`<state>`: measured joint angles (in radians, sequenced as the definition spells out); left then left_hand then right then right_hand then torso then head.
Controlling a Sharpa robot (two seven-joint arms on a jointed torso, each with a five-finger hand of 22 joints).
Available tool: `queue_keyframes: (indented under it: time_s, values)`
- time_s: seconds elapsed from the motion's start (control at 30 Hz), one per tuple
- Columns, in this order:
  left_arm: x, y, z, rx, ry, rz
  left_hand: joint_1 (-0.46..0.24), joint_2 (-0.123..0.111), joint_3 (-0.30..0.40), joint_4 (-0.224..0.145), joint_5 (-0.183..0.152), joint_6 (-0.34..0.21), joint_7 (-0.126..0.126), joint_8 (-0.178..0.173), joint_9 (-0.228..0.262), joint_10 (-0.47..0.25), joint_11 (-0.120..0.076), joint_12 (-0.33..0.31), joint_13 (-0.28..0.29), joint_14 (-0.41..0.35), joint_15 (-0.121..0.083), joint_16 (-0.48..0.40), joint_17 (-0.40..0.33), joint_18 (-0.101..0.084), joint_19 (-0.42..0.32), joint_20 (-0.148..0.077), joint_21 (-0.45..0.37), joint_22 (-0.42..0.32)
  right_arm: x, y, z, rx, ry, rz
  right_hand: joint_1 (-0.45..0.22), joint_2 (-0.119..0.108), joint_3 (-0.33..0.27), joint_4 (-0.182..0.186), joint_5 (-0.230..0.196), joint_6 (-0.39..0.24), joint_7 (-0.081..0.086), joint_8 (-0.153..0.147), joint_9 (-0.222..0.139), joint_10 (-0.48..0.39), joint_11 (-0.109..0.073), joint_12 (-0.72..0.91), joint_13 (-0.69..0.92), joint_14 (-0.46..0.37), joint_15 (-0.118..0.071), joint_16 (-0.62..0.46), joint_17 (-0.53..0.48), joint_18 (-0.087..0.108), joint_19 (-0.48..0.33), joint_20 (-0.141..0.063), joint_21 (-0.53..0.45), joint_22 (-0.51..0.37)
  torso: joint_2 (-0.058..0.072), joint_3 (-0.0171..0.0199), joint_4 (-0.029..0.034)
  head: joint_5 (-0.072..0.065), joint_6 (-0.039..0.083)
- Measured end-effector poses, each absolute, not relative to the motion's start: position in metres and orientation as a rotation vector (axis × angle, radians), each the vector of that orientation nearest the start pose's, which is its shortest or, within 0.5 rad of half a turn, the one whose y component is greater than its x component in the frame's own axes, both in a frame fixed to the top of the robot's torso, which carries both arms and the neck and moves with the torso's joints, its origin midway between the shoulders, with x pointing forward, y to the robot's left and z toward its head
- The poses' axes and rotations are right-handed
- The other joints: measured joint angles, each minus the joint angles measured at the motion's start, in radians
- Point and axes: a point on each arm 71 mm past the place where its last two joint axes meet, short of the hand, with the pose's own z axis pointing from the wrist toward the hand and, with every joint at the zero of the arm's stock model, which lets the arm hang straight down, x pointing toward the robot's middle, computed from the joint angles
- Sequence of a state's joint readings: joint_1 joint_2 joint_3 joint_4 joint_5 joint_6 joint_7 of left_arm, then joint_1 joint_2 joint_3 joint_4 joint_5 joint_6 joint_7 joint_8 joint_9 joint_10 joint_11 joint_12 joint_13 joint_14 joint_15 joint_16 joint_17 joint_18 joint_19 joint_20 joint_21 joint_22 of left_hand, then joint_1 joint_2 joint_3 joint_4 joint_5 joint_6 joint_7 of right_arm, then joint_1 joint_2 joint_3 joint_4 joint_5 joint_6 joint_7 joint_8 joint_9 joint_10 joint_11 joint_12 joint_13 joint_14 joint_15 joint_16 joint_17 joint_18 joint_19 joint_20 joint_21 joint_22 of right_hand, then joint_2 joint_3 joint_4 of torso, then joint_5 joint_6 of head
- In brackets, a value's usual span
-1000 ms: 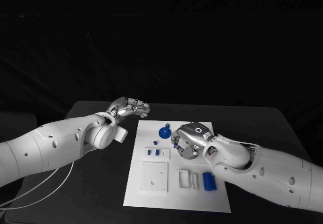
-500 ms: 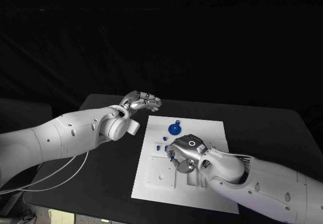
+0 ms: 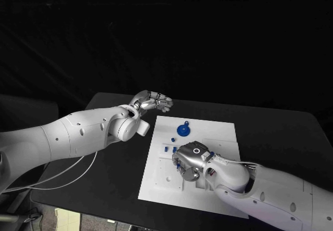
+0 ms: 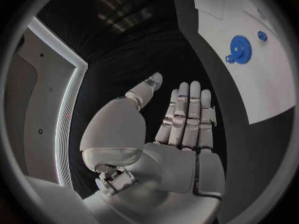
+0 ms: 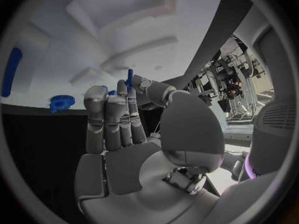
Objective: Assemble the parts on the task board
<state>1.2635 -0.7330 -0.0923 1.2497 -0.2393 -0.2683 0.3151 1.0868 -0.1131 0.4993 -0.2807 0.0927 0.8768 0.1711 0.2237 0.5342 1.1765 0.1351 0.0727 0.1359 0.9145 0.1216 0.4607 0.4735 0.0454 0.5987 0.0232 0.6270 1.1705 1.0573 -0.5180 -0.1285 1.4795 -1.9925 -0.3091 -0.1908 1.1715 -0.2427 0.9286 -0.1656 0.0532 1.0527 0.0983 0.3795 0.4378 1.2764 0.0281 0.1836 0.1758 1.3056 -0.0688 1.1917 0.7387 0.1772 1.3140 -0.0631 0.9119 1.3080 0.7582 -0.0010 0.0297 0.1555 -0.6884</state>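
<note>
The white task board [image 3: 221, 132] lies in the middle of the black table. On its far part rests a blue gear [image 3: 183, 130] [image 4: 239, 47] [image 5: 62, 102], with small blue pieces [image 3: 165, 149] nearer to me. My right hand [image 3: 191, 161] hovers low over the board's middle, over the white raised blocks [image 5: 134, 47]. It pinches a thin blue peg [image 5: 129, 78] between thumb and a finger. My left hand [image 3: 154, 101] [image 4: 181, 119] hangs just off the board's far left corner, its fingers straight and empty. A long blue piece [image 5: 10, 72] lies farther off on the board.
A white square block [image 3: 166, 179] with holes sits on the board's near left part, beside my right hand. A pale cable [image 3: 69, 178] trails under my left arm over the table's left side. Bare black table [image 3: 277, 130] surrounds the board.
The camera has shifted. Relative to the board, my right hand has moved nearer to me, from beside the gear to over the white blocks. My left hand stays by the far left corner.
</note>
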Motion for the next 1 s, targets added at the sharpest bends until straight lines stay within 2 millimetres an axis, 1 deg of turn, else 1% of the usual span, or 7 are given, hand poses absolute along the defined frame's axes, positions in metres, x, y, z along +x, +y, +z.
queue_keyframes:
  time_s: [0.2,0.3,0.57,1.0]
  values:
    - [0.541,0.2318,-0.1805,-0.871,1.506,-1.312,0.0,0.0,0.0,0.0,0.0,0.0,0.0,0.0,0.0,0.0,0.0,0.0,0.0,0.0,0.0,-0.004,0.001,0.0,0.0,0.0,0.0,0.0,0.4154,-0.0403,-0.2675,-0.738,1.549,0.664,0.0,0.0,0.0,0.0,0.0,0.0,0.0,0.0,0.0,0.0,0.0,-0.002,0.0,0.0,0.0,0.0,0.0,0.0,0.0,0.0,0.0,0.0,0.0,0.0,-0.0006,0.004,-0.005]
    - [0.541,0.2319,-0.1805,-0.871,1.506,-1.312,0.0,0.0,0.0,0.0,0.0,0.0,0.0,0.0,0.0,0.0,0.0,0.0,0.0,0.0,0.0,-0.004,0.001,0.0,0.0,0.0,0.0,0.0,0.4154,-0.0403,-0.2675,-0.739,1.549,0.662,0.0,0.0,0.0,0.0,0.0,0.0,0.0,0.0,-0.001,0.0,0.0,-0.002,0.0,0.0,0.0,0.0,0.0,0.0,0.0,0.0,0.0,0.0,0.0,0.0008,-0.0006,0.005,-0.007]
    - [0.5413,0.2324,-0.1806,-0.873,1.505,-1.311,0.0,0.0,0.0,0.0,0.0,0.0,0.0,0.0,0.0,0.0,0.0,0.0,0.0,0.0,0.0,-0.004,0.001,0.0,0.0,0.0,0.0,0.001,0.4152,-0.0402,-0.2677,-0.742,1.549,0.659,0.0,0.0,0.0,0.0,0.0,0.0,0.0,0.0,0.0,0.0,0.0,-0.002,0.0,0.0,0.0,0.0,-0.001,0.0,0.0,0.0,0.0,0.0,0.0,0.0013,-0.0006,0.012,-0.012]
    - [0.5417,0.2326,-0.1807,-0.875,1.505,-1.311,0.0,0.0,0.0,0.0,0.0,0.0,0.0,0.0,-0.001,0.0,0.0,0.0,-0.001,0.0,0.0,-0.004,0.002,0.0,0.0,0.0,-0.004,0.001,0.4128,-0.0419,-0.2717,-0.746,1.562,0.657,0.0,0.0,-0.003,-0.003,0.0,0.0,0.0,0.0,-0.001,0.0,0.0,-0.003,0.002,-0.002,-0.002,0.0,-0.002,0.0,-0.004,-0.002,0.0,0.0,-0.001,0.0017,-0.0015,0.013,-0.016]
